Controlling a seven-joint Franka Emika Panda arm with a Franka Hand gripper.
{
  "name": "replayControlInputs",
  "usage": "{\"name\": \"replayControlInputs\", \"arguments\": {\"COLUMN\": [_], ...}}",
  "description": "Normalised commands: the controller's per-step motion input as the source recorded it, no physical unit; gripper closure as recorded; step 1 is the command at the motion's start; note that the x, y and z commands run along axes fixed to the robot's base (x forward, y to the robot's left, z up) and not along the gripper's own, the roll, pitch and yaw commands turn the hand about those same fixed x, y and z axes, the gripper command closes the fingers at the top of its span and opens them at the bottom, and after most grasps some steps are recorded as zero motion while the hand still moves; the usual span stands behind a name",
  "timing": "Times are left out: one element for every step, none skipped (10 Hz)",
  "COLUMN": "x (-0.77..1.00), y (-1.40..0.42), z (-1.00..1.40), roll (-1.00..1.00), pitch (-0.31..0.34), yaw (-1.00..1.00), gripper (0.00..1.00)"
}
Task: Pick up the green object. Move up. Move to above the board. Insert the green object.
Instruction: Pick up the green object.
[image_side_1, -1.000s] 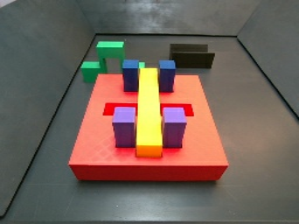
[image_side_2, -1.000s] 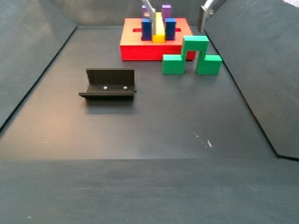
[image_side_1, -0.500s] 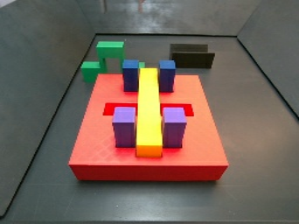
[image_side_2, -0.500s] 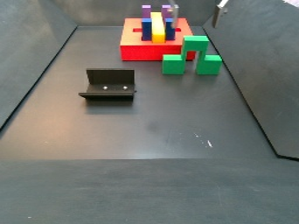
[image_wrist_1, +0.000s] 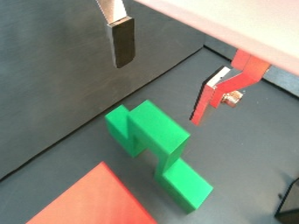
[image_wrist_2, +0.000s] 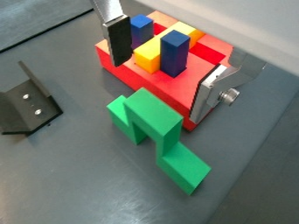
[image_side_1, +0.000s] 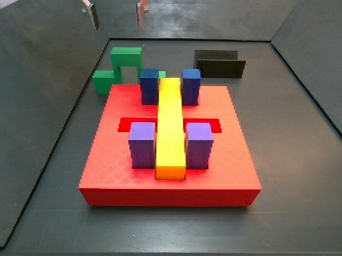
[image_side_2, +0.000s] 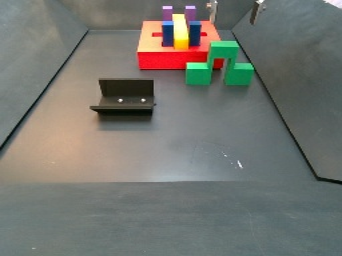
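Observation:
The green object is a bright green blocky arch lying on the dark floor beside the far end of the board. Both side views show it, with the green object behind and to the left of the board in one and to the right of it in the other. My gripper hangs open high above it, with only its fingertips in view. In both wrist views the green object lies below and between the fingers. Nothing is between them.
The red board carries blue blocks, purple blocks and a long yellow bar. The dark fixture stands on the floor apart from the board. Grey walls enclose the floor.
The gripper's fingertips have come down into the top of a side view, above the green object. The green object and the board have not moved.

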Motion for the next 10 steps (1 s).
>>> {"name": "replayControlInputs", "arguments": {"x": [0.27, 0.34, 0.06, 0.10, 0.14, 0.00, 0.00, 0.05, 0.09, 0.00], "y": [-0.07, -0.03, 0.00, 0.00, 0.00, 0.03, 0.00, 0.00, 0.00, 0.00], "z": [-0.18, -0.23, -0.19, -0.21, -0.20, -0.18, -0.20, -0.22, -0.23, -0.22], "roll": [0.00, 0.00, 0.00, 0.00, 0.00, 0.00, 0.00, 0.00, 0.00, 0.00], "pitch": [-0.091, -0.103, -0.020, -0.013, -0.026, -0.004, -0.010, -0.043, -0.060, -0.076], "yaw": [0.00, 0.00, 0.00, 0.00, 0.00, 0.00, 0.00, 0.00, 0.00, 0.00], "gripper": [0.00, 0.00, 0.00, 0.00, 0.00, 0.00, 0.00, 0.00, 0.00, 0.00]}}
